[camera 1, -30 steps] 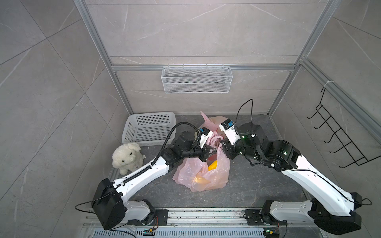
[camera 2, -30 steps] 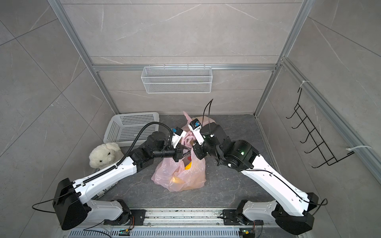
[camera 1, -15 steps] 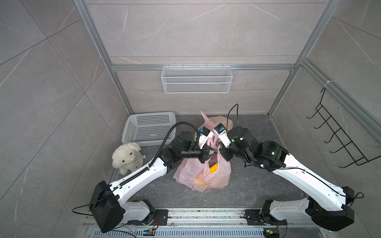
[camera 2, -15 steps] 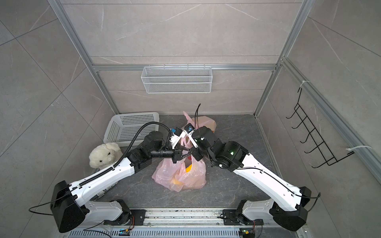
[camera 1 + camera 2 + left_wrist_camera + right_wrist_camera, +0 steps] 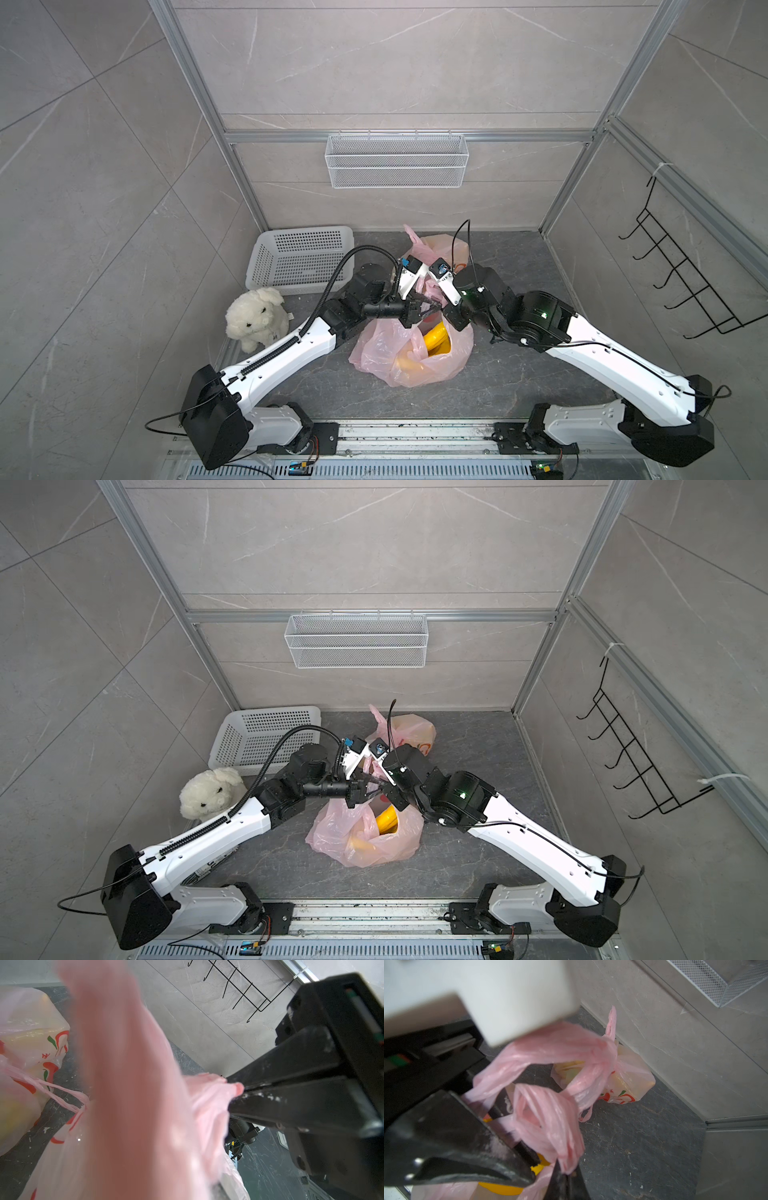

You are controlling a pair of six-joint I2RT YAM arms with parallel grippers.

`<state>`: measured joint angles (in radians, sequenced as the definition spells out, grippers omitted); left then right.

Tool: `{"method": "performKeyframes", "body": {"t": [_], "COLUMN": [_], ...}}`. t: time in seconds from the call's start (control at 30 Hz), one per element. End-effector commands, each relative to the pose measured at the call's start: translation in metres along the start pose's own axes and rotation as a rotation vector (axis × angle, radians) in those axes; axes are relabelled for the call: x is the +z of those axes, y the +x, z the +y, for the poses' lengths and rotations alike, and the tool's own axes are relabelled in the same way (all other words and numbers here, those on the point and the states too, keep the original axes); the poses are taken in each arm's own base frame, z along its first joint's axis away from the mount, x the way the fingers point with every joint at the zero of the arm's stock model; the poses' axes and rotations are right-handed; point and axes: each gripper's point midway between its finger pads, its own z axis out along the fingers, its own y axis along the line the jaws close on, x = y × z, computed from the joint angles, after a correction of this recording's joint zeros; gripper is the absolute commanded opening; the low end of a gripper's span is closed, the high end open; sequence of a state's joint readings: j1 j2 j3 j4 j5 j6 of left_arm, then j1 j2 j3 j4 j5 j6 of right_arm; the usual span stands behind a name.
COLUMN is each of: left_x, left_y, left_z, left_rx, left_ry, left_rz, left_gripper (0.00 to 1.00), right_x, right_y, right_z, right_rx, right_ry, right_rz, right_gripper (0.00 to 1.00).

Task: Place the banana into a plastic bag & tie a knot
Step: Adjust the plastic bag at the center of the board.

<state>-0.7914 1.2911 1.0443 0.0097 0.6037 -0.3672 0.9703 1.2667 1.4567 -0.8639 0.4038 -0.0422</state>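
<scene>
Two pink bags, nearer bag point(image 5: 382, 351) and far bag point(image 5: 441, 248), and one banana point(image 5: 436, 337) inside the nearer, just under right fingers point(image 5: 280, 1103) clamped on its handle point(image 5: 550, 1126) and left fingers point(image 5: 467, 1142) slightly parted.

Soft, even light fills both top views; faint shadows lie beneath the bag point(image 5: 411, 361), and the wall point(image 5: 374, 62) lines bow toward the edges. In the wrist views, the bag and a white block point(image 5: 488, 991) near the lens blur heavily, while the background is sharp

Both arms reaching inward, left pincer point(image 5: 432, 307) slightly parted, right pincer point(image 5: 231, 1092) clamped shut, tips nearly meeting
</scene>
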Motion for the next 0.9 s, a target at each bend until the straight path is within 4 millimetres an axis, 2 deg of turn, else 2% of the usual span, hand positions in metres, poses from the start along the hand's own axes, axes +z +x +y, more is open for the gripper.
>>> {"method": "performKeyframes", "body": {"t": [0.0,0.2,0.33,0.5,0.6,0.73,0.87], "left_x": [-0.003,0.001,0.004,0.001,-0.002,-0.001,-0.002], "left_y": [-0.013,-0.011,-0.01,-0.012,-0.017,-0.019,-0.019], "left_z": [-0.007,-0.007,0.002,0.012,0.01,0.007,0.005], "left_rx": [0.019,0.004,0.0,0.018,0.032,0.042,0.05], "left_ry": [0.024,0.045,0.003,-0.066,-0.069,-0.049,-0.042], "left_rz": [-0.049,-0.03,-0.025,-0.05,-0.069,-0.078,-0.086], "left_gripper": [0.17,0.24,0.26,0.26,0.2,0.03,0.0], "right_x": [-0.005,-0.004,-0.012,-0.023,-0.021,-0.018,-0.024], "right_y": [-0.003,-0.014,-0.023,-0.026,-0.019,-0.013,-0.016], "right_z": [0.005,0.014,0.03,0.039,0.045,0.05,0.043], "right_rx": [0.009,0.01,0.026,0.055,0.055,0.053,0.069], "right_ry": [-0.03,-0.061,-0.152,-0.225,-0.25,-0.27,-0.249], "right_rz": [-0.033,-0.06,-0.096,-0.124,-0.104,-0.081,-0.087], "right_gripper": [0.0,0.0,0.0,0.0,0.0,0.0,0.01]}}
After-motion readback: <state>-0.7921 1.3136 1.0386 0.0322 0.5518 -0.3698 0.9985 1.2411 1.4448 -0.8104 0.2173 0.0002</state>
